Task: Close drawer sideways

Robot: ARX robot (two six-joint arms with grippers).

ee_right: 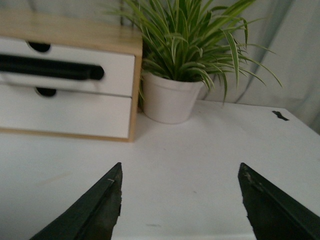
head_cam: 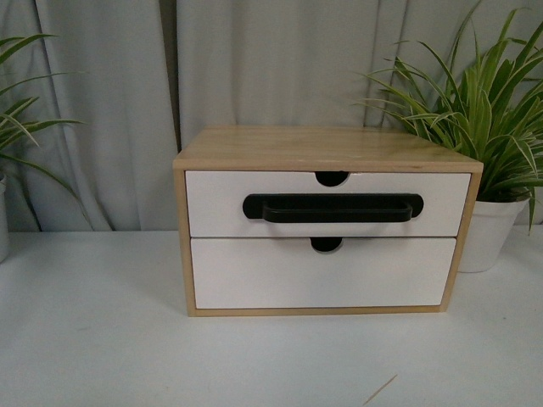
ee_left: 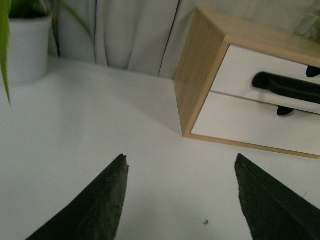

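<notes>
The drawer (head_cam: 221,203) is the upper one in a small wooden cabinet (head_cam: 322,148). It has a white front, a long black bar handle (head_cam: 333,209) and a half-round notch in its top edge. Its front stands flush with the cabinet face. It also shows in the left wrist view (ee_left: 240,70) and in the right wrist view (ee_right: 117,72). My left gripper (ee_left: 180,162) is open and empty over the white table, short of the cabinet's left corner. My right gripper (ee_right: 180,167) is open and empty over the table, off the cabinet's right side. Neither arm shows in the front view.
A plain white lower drawer (head_cam: 322,275) without a handle sits below. A potted plant in a white pot (head_cam: 488,233) stands close to the cabinet's right side. Another white pot (ee_left: 27,45) stands at the far left. Grey curtains hang behind the white table (head_cam: 102,339).
</notes>
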